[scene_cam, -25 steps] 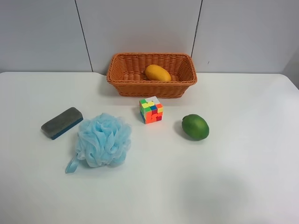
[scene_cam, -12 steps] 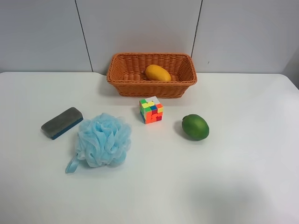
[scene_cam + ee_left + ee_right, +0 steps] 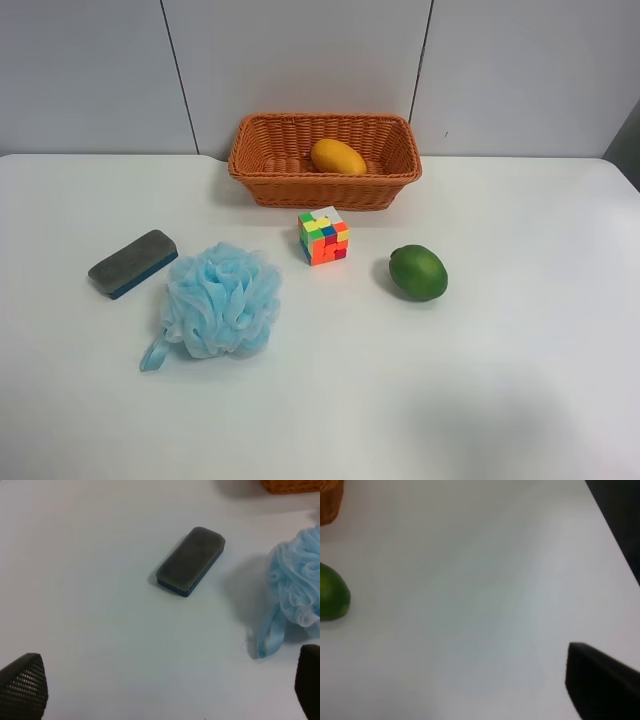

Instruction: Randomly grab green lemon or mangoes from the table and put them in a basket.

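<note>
The green lemon (image 3: 418,272) lies on the white table (image 3: 520,400), to the right of the middle. The mango (image 3: 338,157) lies inside the wicker basket (image 3: 262,150) at the back. No arm shows in the exterior high view. The right wrist view shows the green lemon (image 3: 332,598) at one edge, a corner of the basket (image 3: 330,500), and one dark finger (image 3: 602,685) far from the fruit; the other finger is out of frame. My left gripper (image 3: 165,682) is open and empty above the table, its fingertips (image 3: 22,685) wide apart.
A colourful puzzle cube (image 3: 323,236) stands between the basket and the lemon. A blue bath loofah (image 3: 220,300) and a grey-blue eraser (image 3: 133,263) lie at the left; both show in the left wrist view, loofah (image 3: 297,590), eraser (image 3: 191,561).
The objects have not moved. A dark shape has darkened the far right edge of the exterior high view.
</note>
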Available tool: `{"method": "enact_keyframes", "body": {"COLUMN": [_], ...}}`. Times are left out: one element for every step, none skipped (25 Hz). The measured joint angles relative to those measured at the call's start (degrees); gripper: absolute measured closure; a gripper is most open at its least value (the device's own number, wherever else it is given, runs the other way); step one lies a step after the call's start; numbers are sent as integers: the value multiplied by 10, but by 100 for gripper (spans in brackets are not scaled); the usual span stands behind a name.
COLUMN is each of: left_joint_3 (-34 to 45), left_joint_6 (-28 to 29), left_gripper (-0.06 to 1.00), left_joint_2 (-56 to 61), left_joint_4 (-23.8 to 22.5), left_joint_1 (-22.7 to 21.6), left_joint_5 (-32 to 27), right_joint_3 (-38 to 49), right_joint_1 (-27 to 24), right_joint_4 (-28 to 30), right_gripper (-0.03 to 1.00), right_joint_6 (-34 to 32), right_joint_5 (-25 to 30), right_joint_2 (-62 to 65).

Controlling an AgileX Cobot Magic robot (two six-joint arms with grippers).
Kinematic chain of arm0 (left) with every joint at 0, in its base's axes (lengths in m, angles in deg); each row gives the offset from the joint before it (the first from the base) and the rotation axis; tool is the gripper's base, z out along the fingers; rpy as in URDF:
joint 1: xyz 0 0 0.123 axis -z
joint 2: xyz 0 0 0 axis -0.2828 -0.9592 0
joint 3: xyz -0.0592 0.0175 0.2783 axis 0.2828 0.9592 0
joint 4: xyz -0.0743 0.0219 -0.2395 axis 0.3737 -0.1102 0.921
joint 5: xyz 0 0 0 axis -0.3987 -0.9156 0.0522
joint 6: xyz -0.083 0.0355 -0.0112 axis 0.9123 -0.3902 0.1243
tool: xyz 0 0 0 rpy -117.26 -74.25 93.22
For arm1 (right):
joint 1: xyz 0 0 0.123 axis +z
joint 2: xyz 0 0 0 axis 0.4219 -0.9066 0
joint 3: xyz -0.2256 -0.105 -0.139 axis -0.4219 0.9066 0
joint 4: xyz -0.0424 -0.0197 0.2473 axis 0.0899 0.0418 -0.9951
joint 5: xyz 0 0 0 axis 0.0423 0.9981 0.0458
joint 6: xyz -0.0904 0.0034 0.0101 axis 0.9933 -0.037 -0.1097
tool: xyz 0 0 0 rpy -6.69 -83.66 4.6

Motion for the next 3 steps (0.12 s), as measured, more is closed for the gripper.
{"method": "enact_keyframes", "body": {"left_joint_3": [0, 0, 0], "left_joint_6": [0, 0, 0], "left_gripper": [-5, -5, -5], "left_joint_2": [0, 0, 0], "left_joint_4": [0, 0, 0], "left_joint_1": [0, 0, 0], "left_joint_5": [0, 0, 0], "right_joint_3": [0, 0, 0], "right_joint_1": [0, 0, 0], "right_joint_4": [0, 0, 0], "right_gripper": [-2, -2, -2], "right_joint_6": [0, 0, 0], "right_joint_5": [0, 0, 0], "right_joint_2": [0, 0, 0]}}
